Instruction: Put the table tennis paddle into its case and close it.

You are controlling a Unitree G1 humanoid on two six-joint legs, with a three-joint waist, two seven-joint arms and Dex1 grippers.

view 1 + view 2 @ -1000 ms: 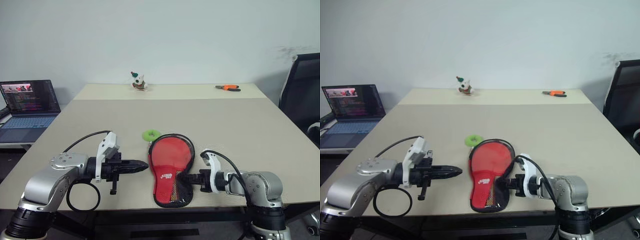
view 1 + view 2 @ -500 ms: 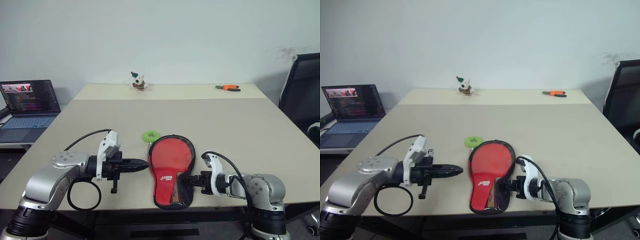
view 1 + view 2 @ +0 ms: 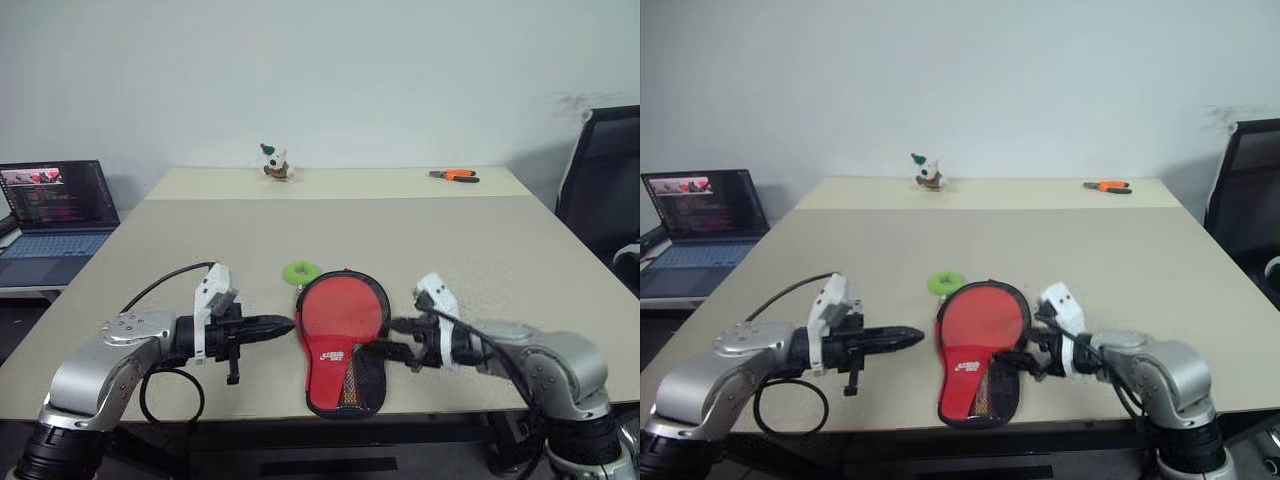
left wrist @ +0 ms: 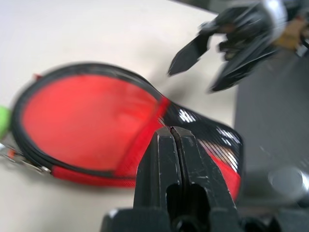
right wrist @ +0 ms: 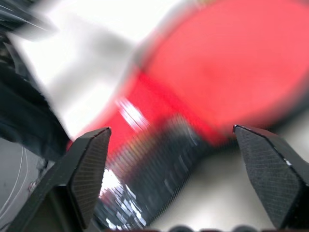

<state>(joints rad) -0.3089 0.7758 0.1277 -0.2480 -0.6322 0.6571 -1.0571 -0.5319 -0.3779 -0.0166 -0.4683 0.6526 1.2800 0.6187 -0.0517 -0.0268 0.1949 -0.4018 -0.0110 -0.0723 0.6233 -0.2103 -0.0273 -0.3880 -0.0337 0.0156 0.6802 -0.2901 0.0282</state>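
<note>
Case (image 3: 341, 340) lies lower centre; left gripper (image 3: 283, 324) pressed together beside it, right gripper (image 3: 395, 340) spread, empty

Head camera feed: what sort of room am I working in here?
Probably an office or lab workroom: a plain beige work table against a bare white wall, an open black laptop with code on its screen on a side desk, and a black office chair beside the table.
</note>
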